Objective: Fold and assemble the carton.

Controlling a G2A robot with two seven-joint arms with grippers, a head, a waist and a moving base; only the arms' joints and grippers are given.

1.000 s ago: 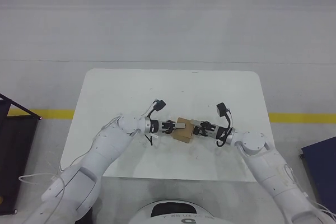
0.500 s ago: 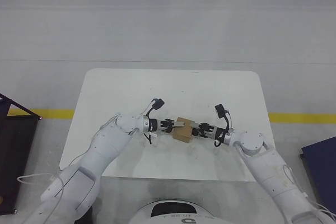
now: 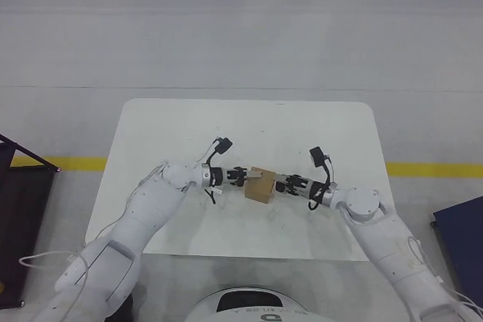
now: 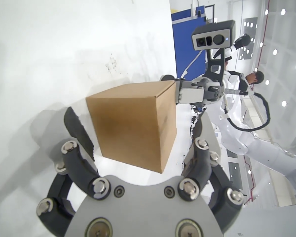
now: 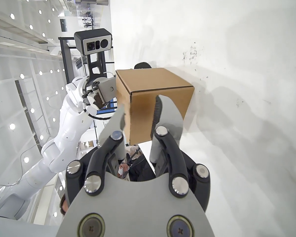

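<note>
Carton: a brown cardboard carton (image 3: 259, 188), folded into a closed cube with its faces shut. It sits on the worktop (image 3: 306, 137) near the middle, a little toward the near edge, and is turned at an angle to the worktop's edges.
Position between arms: the carton lies directly between the two grippers, which come at it from the left and the right.
Left gripper: the left gripper (image 4: 137, 114) is just left of the carton and points at its left face. Its dark fingers (image 4: 77, 129) are spread wide, wider than the carton's face. They stand to either side of that face and clamp nothing.
Right gripper: the right gripper (image 5: 140, 104) is at the carton's right side, up against the upper right corner. Whether it pinches the cardboard or merely presses on it cannot be told.
Worktop: white, with rounded corners and a few small dark scuffs near the carton.
Surroundings: a yellow floor line (image 3: 435, 170) runs behind the worktop. A black frame (image 3: 8, 201) stands to the left and a blue panel (image 3: 471, 233) to the right.
</note>
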